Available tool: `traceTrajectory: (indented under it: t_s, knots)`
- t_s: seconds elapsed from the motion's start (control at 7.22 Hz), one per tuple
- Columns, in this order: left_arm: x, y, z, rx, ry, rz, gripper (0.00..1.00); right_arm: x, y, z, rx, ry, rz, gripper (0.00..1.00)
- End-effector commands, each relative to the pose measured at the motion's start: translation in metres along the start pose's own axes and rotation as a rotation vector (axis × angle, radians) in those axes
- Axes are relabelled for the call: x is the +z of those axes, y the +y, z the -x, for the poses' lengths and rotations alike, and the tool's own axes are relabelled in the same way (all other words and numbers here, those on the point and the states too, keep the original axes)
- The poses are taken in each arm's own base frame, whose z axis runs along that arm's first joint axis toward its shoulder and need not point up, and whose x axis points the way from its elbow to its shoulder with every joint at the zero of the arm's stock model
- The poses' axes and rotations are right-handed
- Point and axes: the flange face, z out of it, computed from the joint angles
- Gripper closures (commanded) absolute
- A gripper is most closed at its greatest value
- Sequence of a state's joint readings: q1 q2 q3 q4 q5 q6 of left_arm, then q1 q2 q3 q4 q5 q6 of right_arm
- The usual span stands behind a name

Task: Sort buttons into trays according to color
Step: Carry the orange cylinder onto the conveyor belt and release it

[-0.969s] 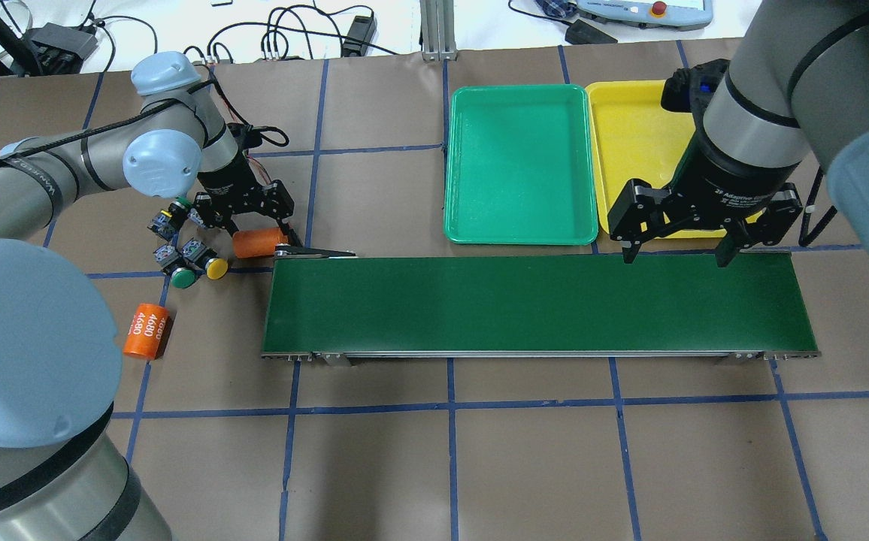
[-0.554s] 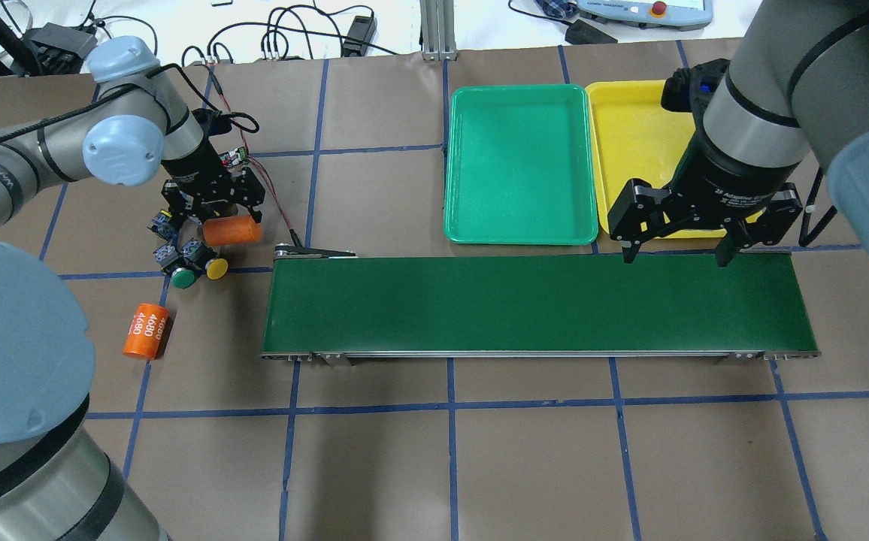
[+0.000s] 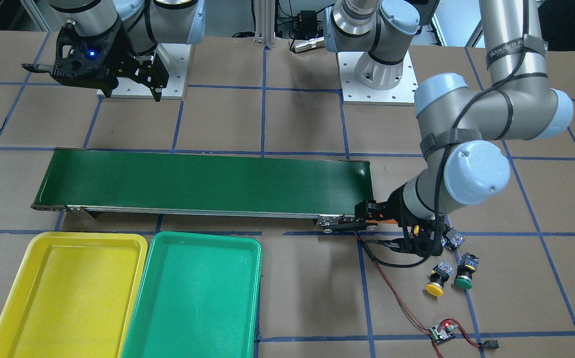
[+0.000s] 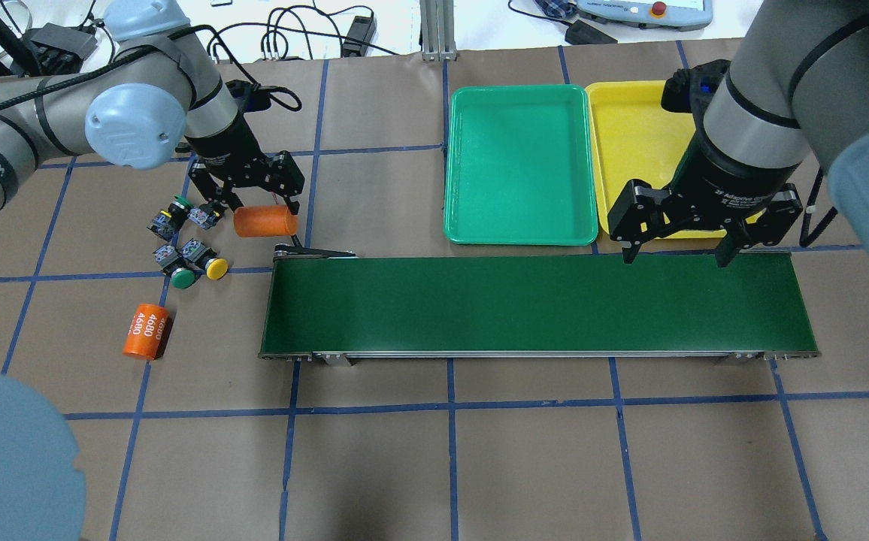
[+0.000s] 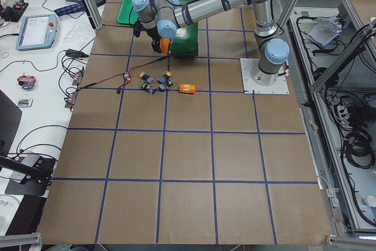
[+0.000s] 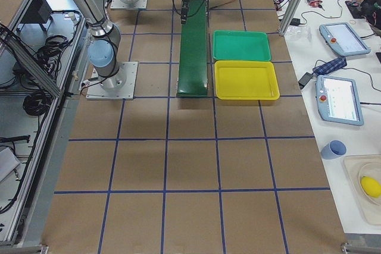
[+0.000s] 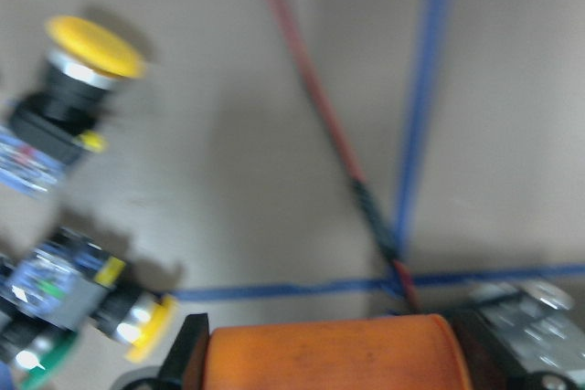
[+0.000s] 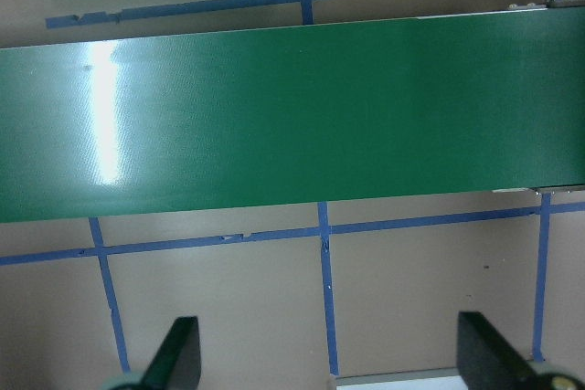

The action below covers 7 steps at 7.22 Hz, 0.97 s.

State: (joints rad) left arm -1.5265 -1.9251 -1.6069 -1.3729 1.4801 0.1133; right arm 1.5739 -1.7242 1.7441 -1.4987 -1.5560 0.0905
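On the brown table [image 4: 479, 466]: four buttons [image 4: 216, 268], two trays [image 4: 521, 165], one orange cylinder [image 4: 146, 331].

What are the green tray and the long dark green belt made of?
The green tray looks like smooth moulded plastic, slightly glossy, with rounded corners and a raised rim. The belt is probably a rubbery sheet: light glares off it in the right wrist view.

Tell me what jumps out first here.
A long dark-green belt crosses the table, the green tray and yellow tray side by side beyond its right half, both bare. By its left end the left gripper clamps an orange cylinder beside four clustered buttons; the right gripper hangs open near the other end.
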Motion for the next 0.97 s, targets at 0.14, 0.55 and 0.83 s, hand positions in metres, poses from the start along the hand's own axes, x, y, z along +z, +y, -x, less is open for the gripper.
traceTrajectory:
  t_s: [0.14,0.55,0.83]
  knots:
    - [0.005,0.060,-0.047,0.014,-0.006,0.002,1.00,0.000,0.000,0.000,0.000,0.001,0.000,0.00]
    - [0.021,0.051,-0.054,0.003,-0.013,-0.014,1.00,0.000,0.000,0.000,0.000,-0.001,0.000,0.00]
    - [0.025,0.052,-0.054,0.003,-0.011,-0.007,1.00,0.000,0.000,0.000,0.000,-0.001,0.000,0.00]
